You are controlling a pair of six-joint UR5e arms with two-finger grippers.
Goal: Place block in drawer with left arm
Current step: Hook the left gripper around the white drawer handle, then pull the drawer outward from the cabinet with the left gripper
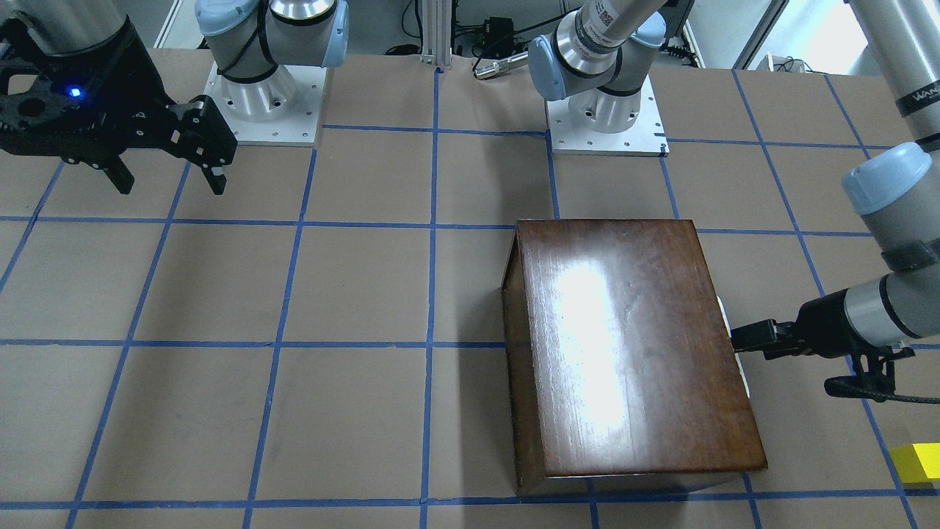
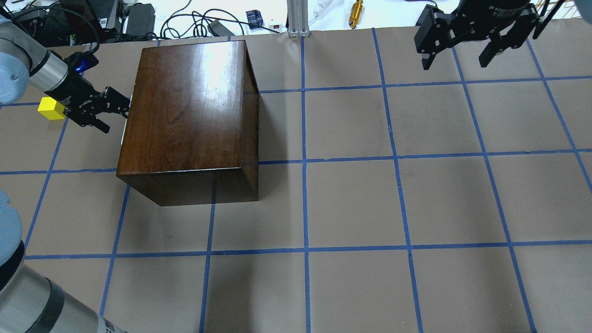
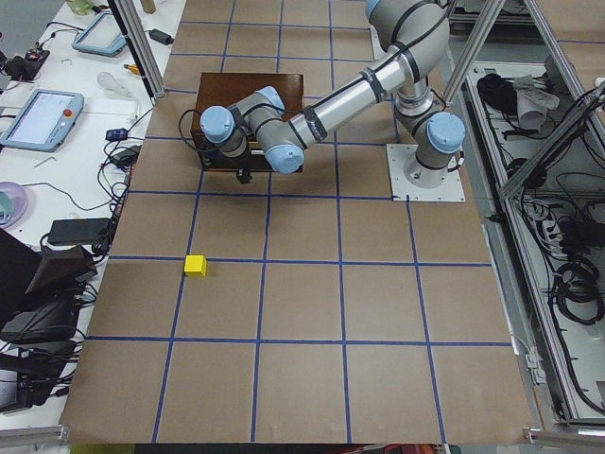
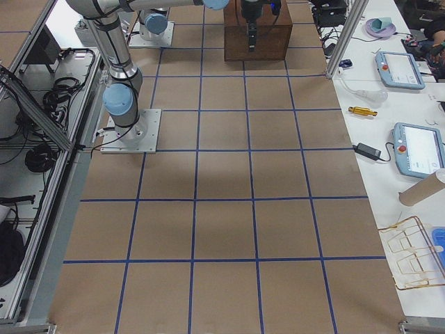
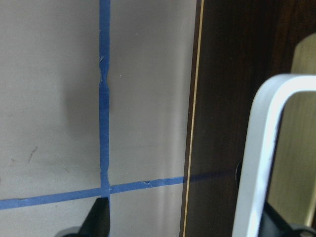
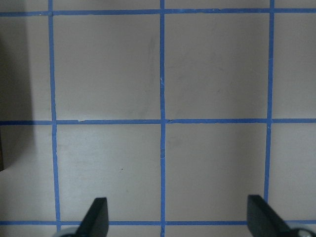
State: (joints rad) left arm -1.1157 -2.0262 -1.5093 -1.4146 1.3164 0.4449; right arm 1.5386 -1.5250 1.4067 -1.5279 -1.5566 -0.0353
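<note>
The dark-brown wooden box stands on the table with its drawer shut. Only the drawer's dark front panel and pale handle show. My left gripper is open, right at that front, also in the front-facing view. In the left wrist view the handle lies just inside one fingertip; I cannot tell if they touch. The yellow block lies on the table beside the left wrist, apart from the box. My right gripper is open and empty, held high far from the box.
Blue tape lines grid the brown table. Cables and small devices lie beyond the table's far edge. The arm bases stand on white plates at the robot's side. Tablets lie on a side bench.
</note>
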